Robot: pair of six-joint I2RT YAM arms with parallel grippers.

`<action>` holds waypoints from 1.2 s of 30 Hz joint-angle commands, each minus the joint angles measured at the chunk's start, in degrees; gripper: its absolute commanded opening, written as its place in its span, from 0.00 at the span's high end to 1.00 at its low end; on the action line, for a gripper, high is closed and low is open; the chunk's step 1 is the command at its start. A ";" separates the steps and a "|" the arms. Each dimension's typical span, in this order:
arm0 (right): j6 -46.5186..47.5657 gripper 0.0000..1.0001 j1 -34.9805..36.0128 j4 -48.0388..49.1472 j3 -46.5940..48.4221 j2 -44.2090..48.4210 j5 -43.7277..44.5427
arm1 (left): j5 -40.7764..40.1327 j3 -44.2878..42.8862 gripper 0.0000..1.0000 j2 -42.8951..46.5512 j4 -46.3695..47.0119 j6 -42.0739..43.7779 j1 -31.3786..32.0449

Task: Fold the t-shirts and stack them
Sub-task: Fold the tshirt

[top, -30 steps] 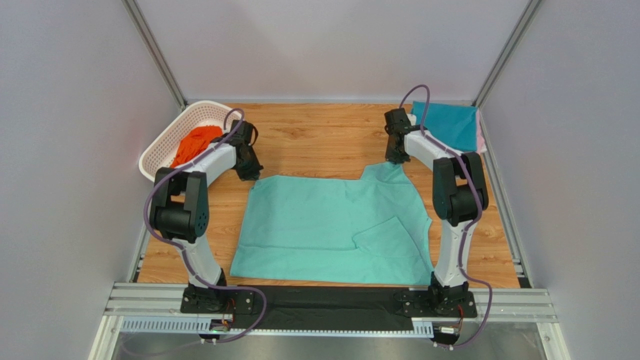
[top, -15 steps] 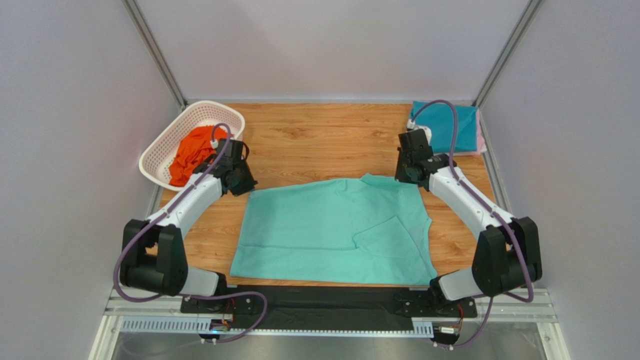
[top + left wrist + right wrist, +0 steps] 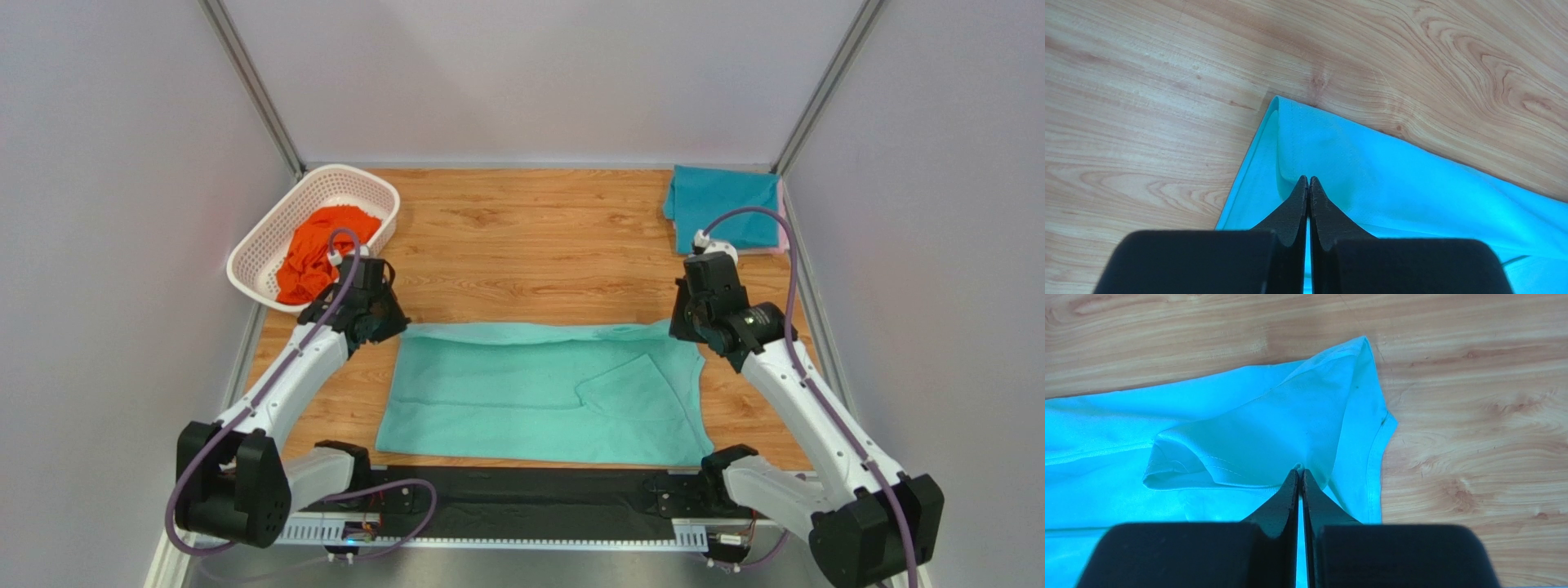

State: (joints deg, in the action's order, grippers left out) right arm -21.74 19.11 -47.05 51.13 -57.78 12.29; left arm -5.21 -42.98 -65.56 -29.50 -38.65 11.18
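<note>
Mint-green shirt (image 3: 540, 386) lies on the bench (image 3: 528, 233), now folded shorter, its top edge pulled closer. The left jaws and right jaws clench that edge. One fold is nearly done.

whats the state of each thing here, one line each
mint-green t-shirt: laid flat, far edge folded over, held at both far corners
left gripper: shut on the mint-green t-shirt
right gripper: shut on the mint-green t-shirt
teal t-shirt: folded, lying at far right
orange t-shirt: crumpled in the basket
basket: upright, holding the orange t-shirt
</note>
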 commanded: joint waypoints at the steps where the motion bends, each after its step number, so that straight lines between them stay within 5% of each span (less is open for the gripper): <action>1: -2.52 1.00 0.31 -5.50 -1.30 3.63 -2.01 | -1.64 0.70 1.00 2.36 -0.04 -0.98 0.07; 14: -8.67 1.00 3.82 -11.31 -6.57 10.05 -4.38 | -1.55 7.03 1.00 7.73 -1.09 -2.74 0.07; 26: -21.93 0.99 11.99 -20.89 -8.59 6.28 -1.40 | -0.59 11.78 1.00 8.34 -0.39 -3.53 0.07; 30: -24.14 0.93 12.52 -22.12 -10.44 6.27 -0.52 | -0.50 12.13 1.00 8.25 -1.61 -3.09 0.07; 35: -25.28 0.68 12.88 -23.79 -11.23 7.85 -0.78 | -4.98 11.26 0.72 10.36 -6.00 -3.27 0.07; 36: -25.20 0.51 12.88 -23.88 -10.88 8.29 -1.04 | -5.24 10.91 0.59 10.89 -6.71 -3.27 0.07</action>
State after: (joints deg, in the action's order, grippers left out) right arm -45.15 31.51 -69.08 39.79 -51.40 10.31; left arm -7.73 -30.81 -56.97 -33.28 -41.50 11.18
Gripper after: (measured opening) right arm 0.387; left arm 0.329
